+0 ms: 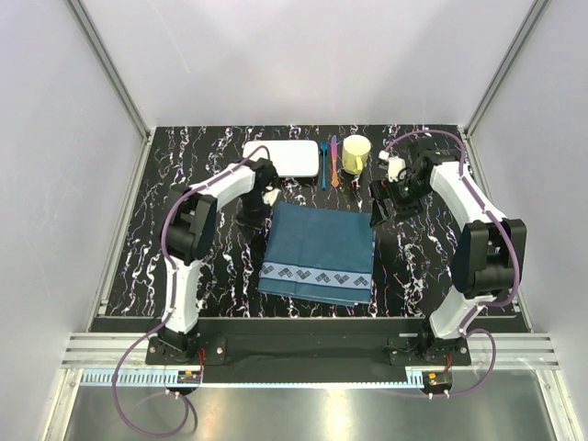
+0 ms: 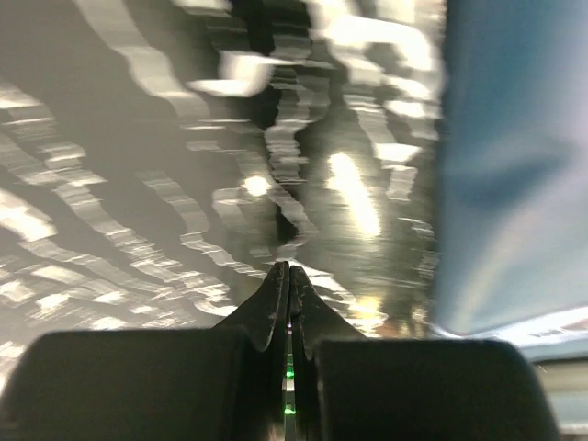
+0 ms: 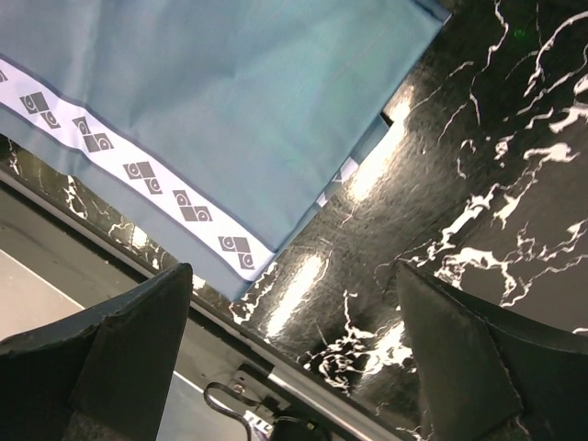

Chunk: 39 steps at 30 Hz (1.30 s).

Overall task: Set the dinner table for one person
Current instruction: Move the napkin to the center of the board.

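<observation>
So far only the teal placemat (image 1: 319, 253) lies on the black marbled counter (image 1: 193, 156) spanning the overhead view; plate (image 1: 281, 158), cup (image 1: 356, 152) and cutlery (image 1: 323, 165) sit unplaced at its far edge, left pincer (image 2: 289, 268) pressed together empty, right pincer (image 3: 289, 276) apart.

One placemat (image 1: 320, 250), one white plate (image 1: 281, 157), one yellow cup (image 1: 356, 152), one blue utensil (image 1: 323, 167) and one orange utensil (image 1: 333, 163) are lying on the dinner table (image 1: 138, 248)

Placemat (image 1: 319, 253) lies on the dinner table (image 1: 147, 257), centre-front — plate (image 1: 282, 158) behind it, utensils (image 1: 328, 163) then cup (image 1: 356, 152) to the plate's right.
</observation>
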### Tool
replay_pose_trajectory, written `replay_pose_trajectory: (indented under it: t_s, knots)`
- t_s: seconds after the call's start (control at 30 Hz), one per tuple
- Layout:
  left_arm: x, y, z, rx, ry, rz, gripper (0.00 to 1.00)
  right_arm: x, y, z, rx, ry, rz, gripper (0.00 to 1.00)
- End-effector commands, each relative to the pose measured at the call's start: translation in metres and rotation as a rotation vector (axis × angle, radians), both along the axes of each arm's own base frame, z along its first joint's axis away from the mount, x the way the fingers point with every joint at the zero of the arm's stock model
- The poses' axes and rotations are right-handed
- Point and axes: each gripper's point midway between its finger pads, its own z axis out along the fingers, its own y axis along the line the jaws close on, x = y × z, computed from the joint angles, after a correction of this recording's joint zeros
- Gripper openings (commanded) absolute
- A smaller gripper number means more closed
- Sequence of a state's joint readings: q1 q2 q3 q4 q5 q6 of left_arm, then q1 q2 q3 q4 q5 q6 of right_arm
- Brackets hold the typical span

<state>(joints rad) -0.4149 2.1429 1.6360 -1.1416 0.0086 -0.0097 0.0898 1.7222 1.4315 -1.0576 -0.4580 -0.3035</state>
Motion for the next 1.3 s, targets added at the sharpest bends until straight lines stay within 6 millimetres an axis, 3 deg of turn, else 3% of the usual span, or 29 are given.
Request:
replay_pose_trajectory:
  t_s: [0.0, 0.17, 0.37, 0.67, 0.9, 1.0, 1.07, 1.13, 1.2, 1.27]
  knots:
    - [-0.009, -0.038, 0.010, -0.191, 0.018, -0.025, 0.01, -0.001, 0.003, 0.020, 0.009, -0.059, -0.032, 1.00]
    - [-0.019, -0.059, 0.010, -0.292, 0.039, 0.040, 0.01, 0.002, -0.001, 0.022, -0.009, -0.080, -0.039, 1.00]
    - [-0.037, -0.071, -0.006, -0.385, 0.091, 0.089, 0.00, 0.002, -0.002, 0.020, -0.019, -0.076, -0.046, 1.00]
    - [-0.033, -0.100, -0.002, -0.517, 0.149, 0.125, 0.00, -0.014, -0.015, -0.006, -0.082, -0.021, -0.070, 1.00]
    - [-0.028, -0.108, -0.001, -0.527, 0.143, 0.108, 0.00, 0.001, -0.030, -0.020, -0.024, 0.036, -0.159, 0.99]
    - [-0.028, -0.102, 0.006, -0.518, 0.124, 0.074, 0.01, 0.011, -0.034, -0.028, 0.054, 0.074, -0.211, 0.92]
    - [-0.026, -0.095, 0.010, -0.503, 0.103, 0.071, 0.04, 0.017, -0.033, -0.033, 0.075, 0.080, -0.218, 0.90]
    - [-0.020, -0.085, 0.019, -0.482, 0.050, 0.061, 0.14, 0.023, -0.032, -0.042, 0.085, 0.090, -0.229, 0.89]
    - [-0.016, -0.073, 0.026, -0.473, 0.011, 0.061, 0.37, 0.027, -0.028, -0.047, 0.108, 0.106, -0.232, 0.88]
    - [-0.009, -0.057, 0.028, -0.441, -0.015, 0.081, 0.39, 0.032, -0.024, -0.047, 0.137, 0.105, -0.235, 0.86]
